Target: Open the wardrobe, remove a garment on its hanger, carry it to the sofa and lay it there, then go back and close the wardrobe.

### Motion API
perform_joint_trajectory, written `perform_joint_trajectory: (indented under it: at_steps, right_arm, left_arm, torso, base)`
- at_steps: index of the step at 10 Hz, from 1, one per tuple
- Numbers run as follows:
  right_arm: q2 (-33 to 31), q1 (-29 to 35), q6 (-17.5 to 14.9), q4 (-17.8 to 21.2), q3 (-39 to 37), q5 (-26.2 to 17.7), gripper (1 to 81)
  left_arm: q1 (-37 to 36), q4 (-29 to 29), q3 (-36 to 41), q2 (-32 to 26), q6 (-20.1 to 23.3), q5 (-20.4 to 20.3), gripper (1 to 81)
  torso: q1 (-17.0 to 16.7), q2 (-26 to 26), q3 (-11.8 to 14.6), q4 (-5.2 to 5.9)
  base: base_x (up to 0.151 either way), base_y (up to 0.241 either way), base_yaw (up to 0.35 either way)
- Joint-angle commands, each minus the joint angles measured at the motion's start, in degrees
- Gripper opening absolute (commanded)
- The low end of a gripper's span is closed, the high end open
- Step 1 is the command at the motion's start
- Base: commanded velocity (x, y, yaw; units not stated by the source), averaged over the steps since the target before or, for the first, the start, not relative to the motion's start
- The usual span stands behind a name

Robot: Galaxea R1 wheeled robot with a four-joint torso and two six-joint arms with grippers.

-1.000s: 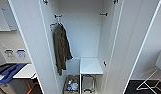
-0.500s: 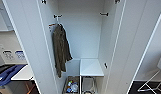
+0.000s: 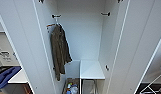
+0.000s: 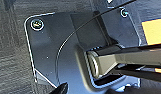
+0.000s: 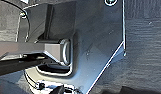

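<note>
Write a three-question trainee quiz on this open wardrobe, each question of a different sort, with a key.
1. True or false: both doors of the wardrobe stand open.
2. Multiple choice: the olive-green jacket hangs on which side of the inside, as seen in the head view? A left, B right, C centre.
3. Fill in: below the jacket, beside the white shelf, a ___ of small items sits low in the wardrobe.

Key: 1 true; 2 A; 3 box.
</note>
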Motion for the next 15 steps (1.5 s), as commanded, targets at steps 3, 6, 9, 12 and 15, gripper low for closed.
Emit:
perform_joint_trajectory:
  at_steps: [3, 6, 9, 12, 15]
  right_arm:
    - [-0.9, 1.8, 0.0, 0.0, 0.1, -3.4, 81.1]
    - [-0.9, 1.8, 0.0, 0.0, 0.0, -3.4, 81.1]
    - [-0.9, 1.6, 0.0, 0.0, -0.3, -3.4, 81.1]
    - [-1.0, 2.2, 0.1, 0.2, -0.3, -3.4, 81.1]
    - [-3.0, 2.5, 0.1, 0.2, 1.4, -2.9, 81.1]
  left_arm:
    - [-2.1, -0.5, 0.4, -0.5, 0.5, 3.3, 81.1]
    - [-2.1, -0.5, 0.4, -0.4, 0.5, 3.3, 81.1]
    - [-2.1, -0.5, 0.4, -0.4, 0.5, 3.3, 81.1]
    - [-2.1, -0.6, 0.4, -0.5, 0.5, 3.4, 81.1]
    - [-2.1, -0.5, 4.3, -2.6, 0.4, 3.5, 81.1]
  torso:
    - [0.0, 0.0, 0.0, 0.00]
    - [0.0, 0.0, 0.0, 0.00]
    - [0.0, 0.0, 0.0, 0.00]
    - [0.1, 0.0, 0.0, 0.00]
    - [0.1, 0.0, 0.0, 0.00]
  base:
    - [0.116, 0.000, 0.000]
    - [0.116, 0.000, 0.000]
    - [0.097, 0.000, 0.000]
    - [0.000, 0.000, 0.000]
    - [0.000, 0.000, 0.000]
